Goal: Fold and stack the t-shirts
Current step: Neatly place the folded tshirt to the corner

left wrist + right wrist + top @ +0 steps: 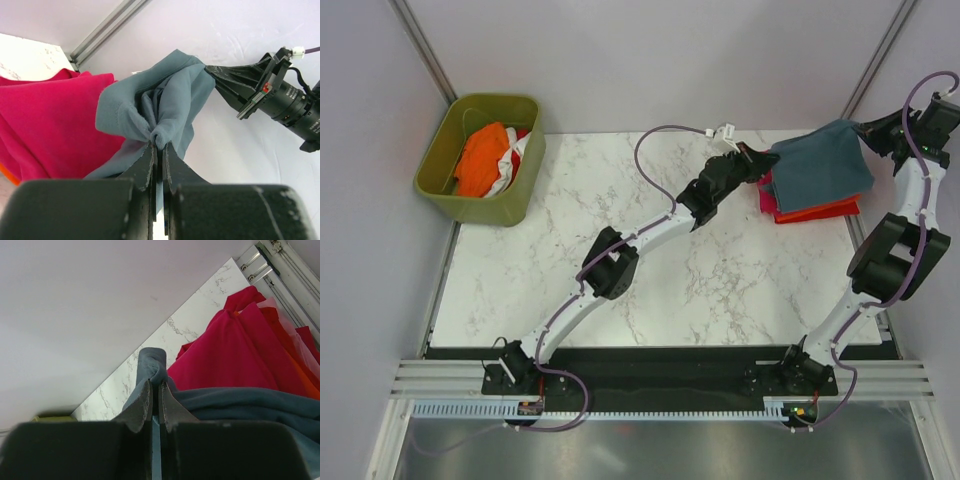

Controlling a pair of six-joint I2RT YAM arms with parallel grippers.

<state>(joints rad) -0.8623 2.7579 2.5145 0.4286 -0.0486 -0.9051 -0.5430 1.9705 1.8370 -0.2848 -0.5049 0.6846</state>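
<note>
Slate blue-grey soft cloth t-shirt (818, 165): stretched between both hands directly over the stack. It covers the stack's far part, and I cannot tell whether it rests there or hangs just above.
Stack: a magenta-pink folded t-shirt (767, 192) on top of an orange-red folded t-shirt (820, 212), lying on the white marble-patterned surface (670, 280).
Left hand (159, 145): fingers pressed together on a bunched corner of the blue-grey shirt, at the stack's left edge.
Right hand (155, 384): fingers pinched on the opposite corner of the same shirt, just beyond the stack's far right edge.
Why held so: gripping two corners spreads the cloth, so it hangs in a single panel rather than a heap. I judge this sets it up to be laid squarely onto the stack.
Stage, by my reading: the blue-grey shirt is at the placing step, not yet released.
Olive-green plastic bin (435, 165): well to the left of the stack, on the surface's far left corner.
Bin contents: an orange crumpled t-shirt (485, 158) and, beside it on the stack's side, a white and red cloth (520, 150). Both are unfolded, so work remains.
Risk: letting go unevenly could slide the top layer off the stack.
</note>
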